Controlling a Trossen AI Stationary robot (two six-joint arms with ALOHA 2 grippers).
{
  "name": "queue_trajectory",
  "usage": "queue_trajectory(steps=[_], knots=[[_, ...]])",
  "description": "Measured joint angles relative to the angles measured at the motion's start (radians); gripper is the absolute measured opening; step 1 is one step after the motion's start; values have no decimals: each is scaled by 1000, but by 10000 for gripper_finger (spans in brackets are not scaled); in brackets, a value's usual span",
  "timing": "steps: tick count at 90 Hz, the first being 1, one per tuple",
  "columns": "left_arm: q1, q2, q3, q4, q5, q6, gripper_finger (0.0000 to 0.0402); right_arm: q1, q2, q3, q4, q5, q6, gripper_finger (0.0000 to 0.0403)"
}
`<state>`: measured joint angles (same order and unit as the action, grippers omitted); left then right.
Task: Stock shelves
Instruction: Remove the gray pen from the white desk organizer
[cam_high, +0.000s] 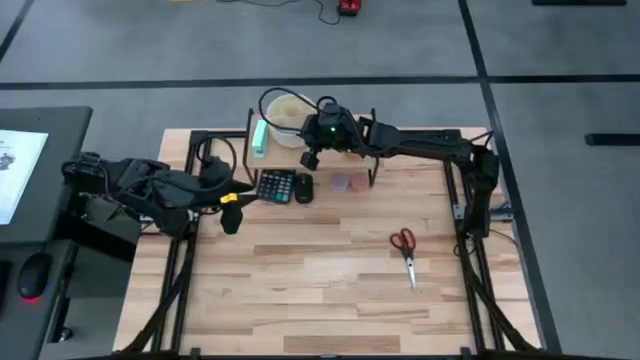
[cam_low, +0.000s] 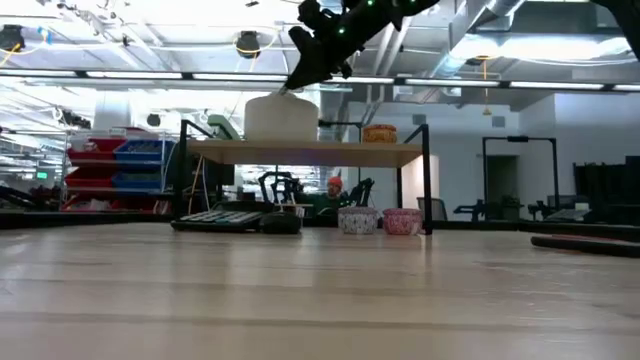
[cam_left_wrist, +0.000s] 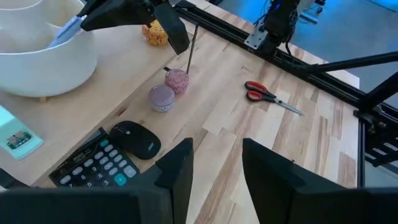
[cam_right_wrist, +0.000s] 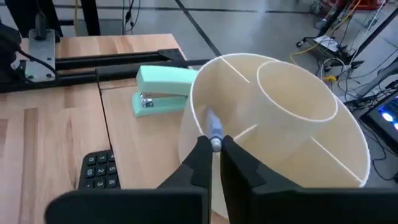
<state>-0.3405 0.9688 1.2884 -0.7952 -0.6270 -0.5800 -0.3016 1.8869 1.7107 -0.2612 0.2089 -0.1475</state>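
Item one: my right gripper (cam_right_wrist: 212, 163), fingers pinched on a slim blue-and-silver pen (cam_right_wrist: 214, 132), held just above the rim of the round cream divided organizer (cam_right_wrist: 292, 124).

Item two: the small riser shelf, light-wood plank top on thin black legs (cam_low: 305, 152), at the table's far edge. On top: the organizer, a mint-green stapler (cam_high: 260, 138) beside it, and a small orange object (cam_low: 379, 133).

Item three: on the light-wood tabletop (cam_high: 320, 290) by the shelf: black calculator (cam_high: 276, 185), black mouse (cam_high: 303, 187), two small round tubs, pink and purple (cam_left_wrist: 170, 89).

Item four: red-handled scissors (cam_high: 404, 249), well apart.

Item five: my left gripper (cam_left_wrist: 214, 168), fingers spread, empty, near the calculator.
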Motion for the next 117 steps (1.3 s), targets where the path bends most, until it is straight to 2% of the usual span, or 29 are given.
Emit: queue_trajectory(steps=[32,69,82,103,111,117], knots=[[0,0,0,0,0,0,116,7,-3,87,-46,16,-11,0],[0,0,0,0,-1,0,116,41,-11,350,-346,26,-19,0],[0,0,0,0,-6,0,116,64,-59,428,-430,29,-22,0],[0,0,0,2,-7,0,116,108,-235,478,-720,22,34,0],[0,0,0,2,-9,-1,116,105,-299,478,-884,-45,130,0],[0,0,0,0,-10,-2,116,88,-324,478,-1003,-137,218,0]])
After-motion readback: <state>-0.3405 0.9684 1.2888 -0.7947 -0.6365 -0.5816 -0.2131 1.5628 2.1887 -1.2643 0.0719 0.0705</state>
